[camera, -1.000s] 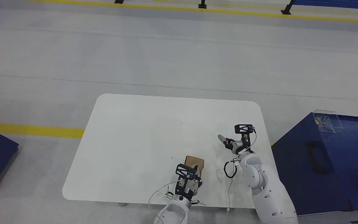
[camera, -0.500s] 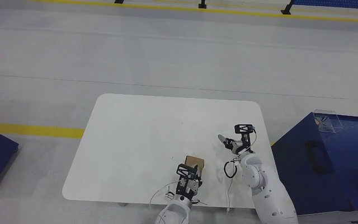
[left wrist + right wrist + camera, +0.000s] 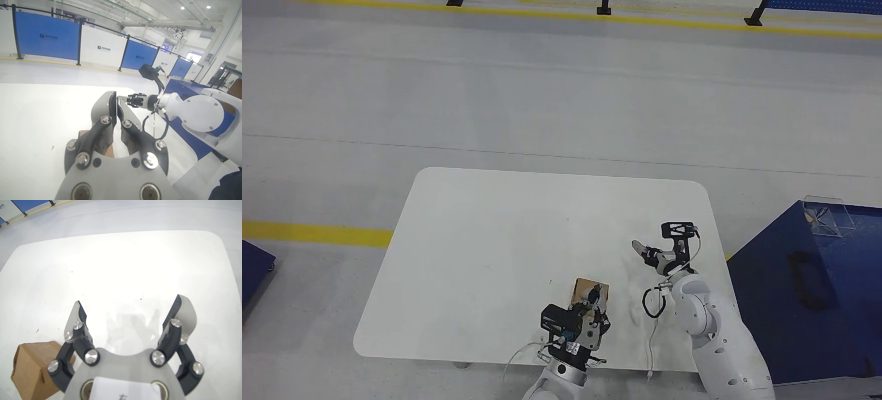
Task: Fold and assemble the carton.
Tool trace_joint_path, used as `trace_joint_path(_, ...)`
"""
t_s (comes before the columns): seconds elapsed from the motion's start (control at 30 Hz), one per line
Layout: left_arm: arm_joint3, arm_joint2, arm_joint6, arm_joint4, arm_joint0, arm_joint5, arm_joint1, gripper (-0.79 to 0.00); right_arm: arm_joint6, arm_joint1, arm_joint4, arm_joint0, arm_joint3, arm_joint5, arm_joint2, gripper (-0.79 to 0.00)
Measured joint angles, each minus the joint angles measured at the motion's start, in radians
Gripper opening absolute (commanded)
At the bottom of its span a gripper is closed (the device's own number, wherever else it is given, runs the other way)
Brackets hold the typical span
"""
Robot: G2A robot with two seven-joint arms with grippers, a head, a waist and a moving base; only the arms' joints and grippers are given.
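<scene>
A small brown carton [image 3: 589,289] stands near the table's front edge, folded into a box shape. My left gripper [image 3: 589,305] is just above and in front of it, shut with nothing between its fingers [image 3: 111,106]; brown card [image 3: 110,150] shows beneath its linkage. My right gripper [image 3: 650,250] is to the carton's right, above bare table. In the right wrist view that gripper [image 3: 128,309] stands open and empty, with the carton [image 3: 32,361] off to one side. The right arm [image 3: 192,111] shows beyond the left fingers.
The white table [image 3: 492,250] has rounded corners. A blue cabinet [image 3: 817,290] stands close to its right side. Another blue object [image 3: 252,268] sits at the far left on the floor. Cables [image 3: 650,300] hang near the right arm's wrist.
The left wrist has turned and drawn back a little toward the front edge, its gripper still by the carton. The right arm has not moved.
</scene>
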Motion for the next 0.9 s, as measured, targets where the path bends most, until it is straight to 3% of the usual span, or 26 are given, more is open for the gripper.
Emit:
trace_joint_path(0.17,0.000,0.000,0.000,0.000,0.000,0.000,0.000,-0.301,0.000,0.000,0.000,0.000,0.000,0.000,0.000,-0.001)
trace_joint_path(0.37,0.000,0.000,0.000,0.000,0.000,0.000,0.000,-0.071,0.000,0.000,0.000,0.000,0.000,0.000,0.000,-0.001)
trace_joint_path(0.9,0.000,0.000,0.000,0.000,0.000,0.000,0.000,-0.050,0.000,0.000,0.000,0.000,0.000,0.000,0.000,-0.001)
